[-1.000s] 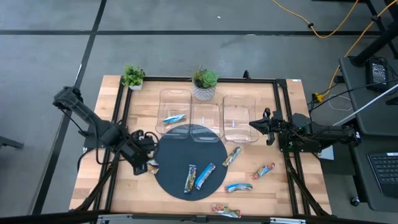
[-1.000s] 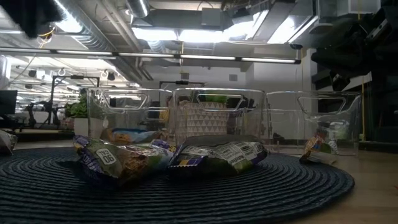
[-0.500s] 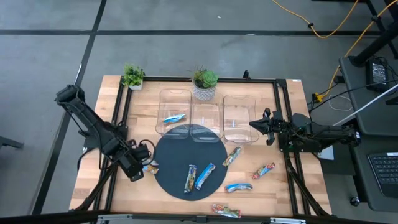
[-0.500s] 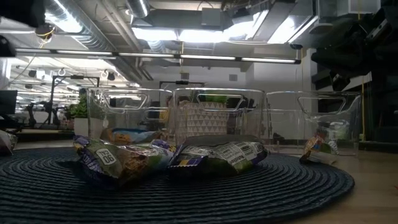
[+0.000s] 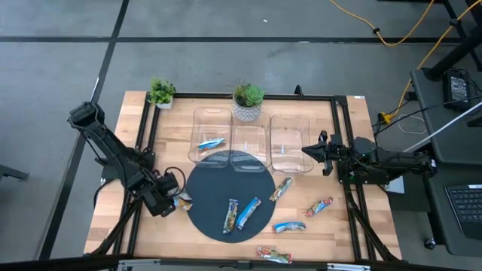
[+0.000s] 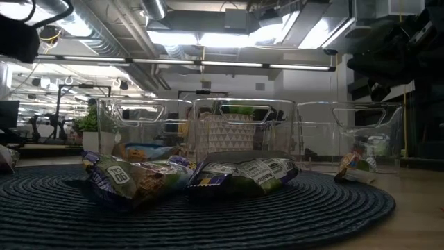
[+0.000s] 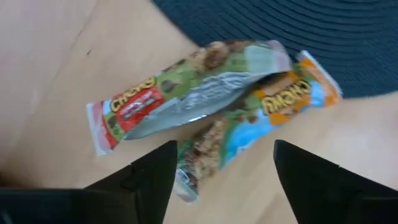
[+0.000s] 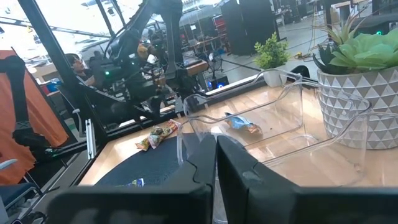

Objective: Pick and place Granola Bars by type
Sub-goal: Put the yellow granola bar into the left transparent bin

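Left hand [image 5: 167,200]: partly open, holding nothing, just above two crossed Granola Bars [image 7: 211,106] near the counter's left edge.
Right hand [image 5: 310,150]: fingers together, empty, beside right bin [image 5: 289,143].

"CHEWY" on two granola bars [image 7: 205,99].

Glossy, crinkled foil wrappers are seen on the granola bars [image 7: 205,102]; the round mat [image 5: 207,207] is coarsely woven, the tabletop [image 5: 331,233] smooth pale wood, the bins [image 5: 288,143] clear plastic
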